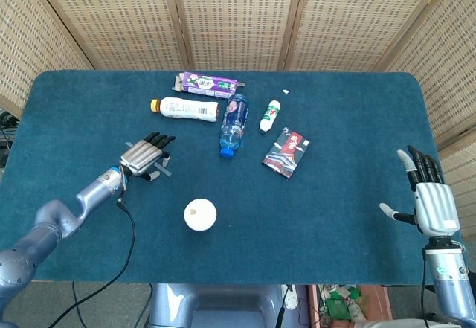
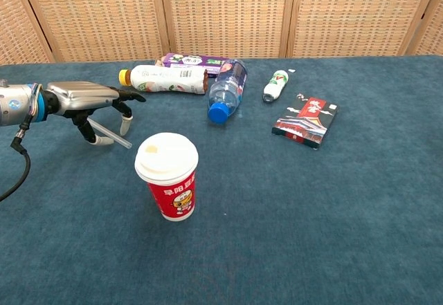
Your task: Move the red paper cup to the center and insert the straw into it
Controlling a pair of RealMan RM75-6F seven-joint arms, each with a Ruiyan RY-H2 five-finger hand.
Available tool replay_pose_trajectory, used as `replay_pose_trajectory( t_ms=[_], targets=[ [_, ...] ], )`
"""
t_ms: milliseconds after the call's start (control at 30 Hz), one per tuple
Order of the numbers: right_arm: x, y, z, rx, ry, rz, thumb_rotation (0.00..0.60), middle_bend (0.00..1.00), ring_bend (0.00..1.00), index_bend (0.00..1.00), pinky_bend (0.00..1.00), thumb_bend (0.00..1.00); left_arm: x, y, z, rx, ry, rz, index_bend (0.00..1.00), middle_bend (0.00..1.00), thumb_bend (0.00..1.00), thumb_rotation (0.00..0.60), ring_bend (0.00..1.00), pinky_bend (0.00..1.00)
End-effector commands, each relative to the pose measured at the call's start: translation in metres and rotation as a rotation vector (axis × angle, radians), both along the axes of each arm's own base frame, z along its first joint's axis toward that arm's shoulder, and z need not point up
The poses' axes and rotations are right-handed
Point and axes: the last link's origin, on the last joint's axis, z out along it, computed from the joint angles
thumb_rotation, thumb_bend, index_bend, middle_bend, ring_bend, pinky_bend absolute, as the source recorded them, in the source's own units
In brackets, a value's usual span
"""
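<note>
The cup (image 2: 167,178) is red paper with a cartoon print and a white lid, standing upright on the blue table (image 1: 335,194) toward six o'clock. From above, the cup (image 1: 200,214) shows only its lid; its red side appears in the chest view alone. The clear straw (image 2: 109,132) lies flat at the cup's ten o'clock, partly covered by the left hand (image 2: 86,101), whose fingers arch over it; whether they grip it I cannot tell. The right hand (image 1: 429,201), fingers spread and holding nothing, sits at the table's four o'clock edge and shows only in the head view.
</note>
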Motion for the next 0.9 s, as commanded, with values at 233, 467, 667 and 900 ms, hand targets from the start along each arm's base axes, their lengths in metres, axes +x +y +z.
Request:
replay_pose_trajectory(
  t_ms=[233,467,667,900],
  targets=[
    [0.0,0.0,0.0,-0.001,-0.004,0.0,0.6,0.0,0.0,0.0,0.0,0.0,0.001,-0.001,-0.005,-0.009,0.005,-0.003,0.48,0.0,0.37,0.6,0.0,0.0],
    [0.0,0.0,0.0,0.001,-0.007,0.001,0.6,0.0,0.0,0.0,0.0,0.0,0.001,-0.003,-0.01,-0.01,0.008,-0.005,0.48,0.0,0.37,0.6,0.0,0.0],
    [0.0,0.0,0.0,0.004,-0.013,0.0,0.6,0.0,0.0,0.0,0.0,0.0,0.002,-0.004,-0.015,-0.008,-0.003,0.002,0.49,0.0,0.37,0.6,0.0,0.0],
    [0.0,0.0,0.001,0.004,-0.018,0.003,0.6,0.0,0.0,0.0,0.0,0.0,0.0,-0.004,-0.014,0.008,-0.008,0.001,0.58,0.0,0.37,0.6,0.0,0.0]
  ],
)
